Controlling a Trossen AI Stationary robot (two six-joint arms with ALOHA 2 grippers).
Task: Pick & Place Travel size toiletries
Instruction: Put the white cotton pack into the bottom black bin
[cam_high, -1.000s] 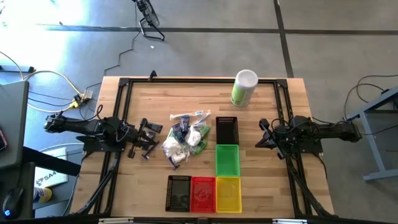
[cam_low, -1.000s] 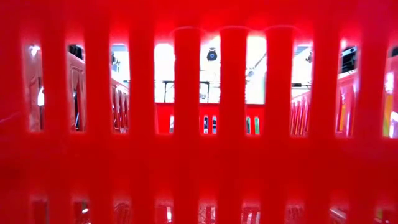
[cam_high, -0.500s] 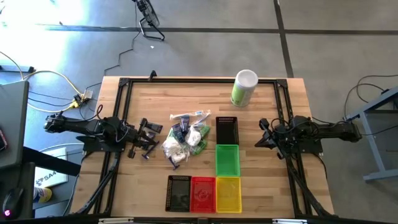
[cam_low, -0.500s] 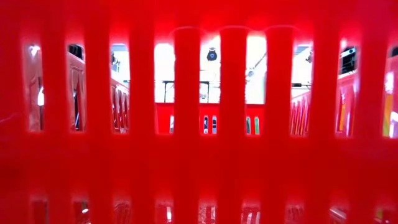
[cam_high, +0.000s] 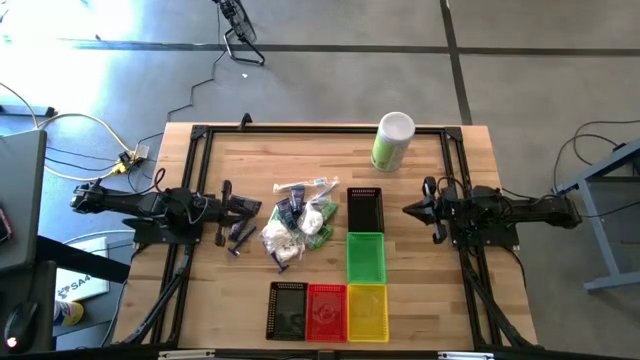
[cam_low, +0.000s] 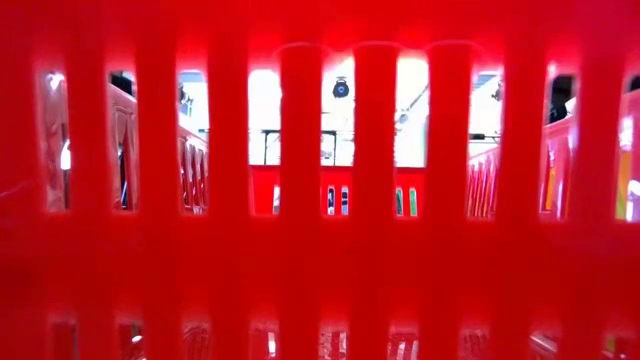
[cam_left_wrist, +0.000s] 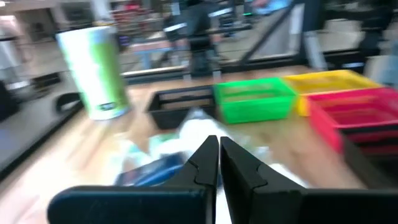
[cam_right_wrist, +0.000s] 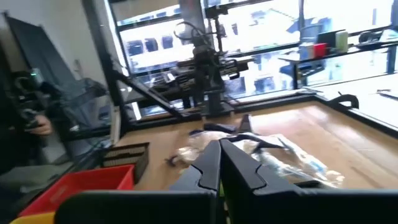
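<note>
Between the arms, the toiletries (cam_high: 296, 222) lie heaped mid-table, unpicked; both the left gripper (cam_high: 228, 212) and right gripper (cam_high: 424, 210), fingers together and empty, must likely open before reaching in.

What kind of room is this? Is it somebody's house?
Probably not a house; more likely a robot lab or workshop. A light wooden table with a black frame stands on a bare grey concrete floor, with loose cables trailing beside it.
</note>
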